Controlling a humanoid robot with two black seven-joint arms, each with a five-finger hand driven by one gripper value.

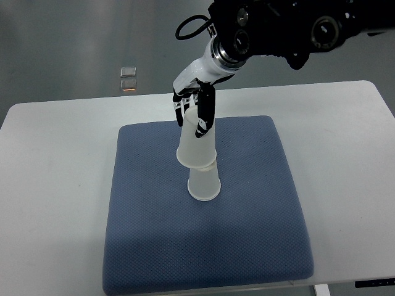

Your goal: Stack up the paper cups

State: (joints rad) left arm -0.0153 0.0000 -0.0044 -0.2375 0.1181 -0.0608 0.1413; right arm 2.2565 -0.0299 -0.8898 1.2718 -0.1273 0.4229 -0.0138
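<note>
A translucent white paper cup (203, 185) stands on the blue mat (185, 246), its wider end down. A second white cup (196, 147) hangs tilted just above it, wide end down, its rim overlapping the top of the standing cup. My right hand (195, 110), white with black fingers, comes down from the arm at the top right and is shut on the narrow upper end of this second cup. The left hand does not show.
The mat lies in the middle of a white table (55, 185). Two small pale squares (128, 79) sit on the grey floor beyond the table's far edge. The dark arm housing (278, 28) hangs over the far side.
</note>
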